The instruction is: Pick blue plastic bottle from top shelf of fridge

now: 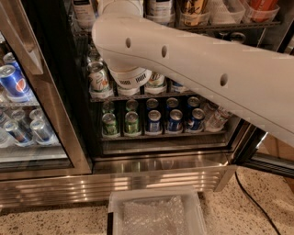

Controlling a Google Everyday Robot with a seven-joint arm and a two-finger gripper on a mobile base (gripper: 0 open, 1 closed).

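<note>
The white arm [193, 64] reaches up past the upper edge, so the claw is out of sight and I cannot tell whether it is released or clenched. On the top shelf [220, 25] of the fridge [161, 166], just right of the arm, stands the blue plastic bottle [159, 8]. Only its lower part shows, with a white label and dark print. Cans [154, 121] line the racks below.

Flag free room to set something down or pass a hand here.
Bare: speckled floor between the white bin and the black cable, and left of the bin. Crowded: bottom rack's cans, top shelf; the arm blocks the opening. The gripper is out of frame.
</note>
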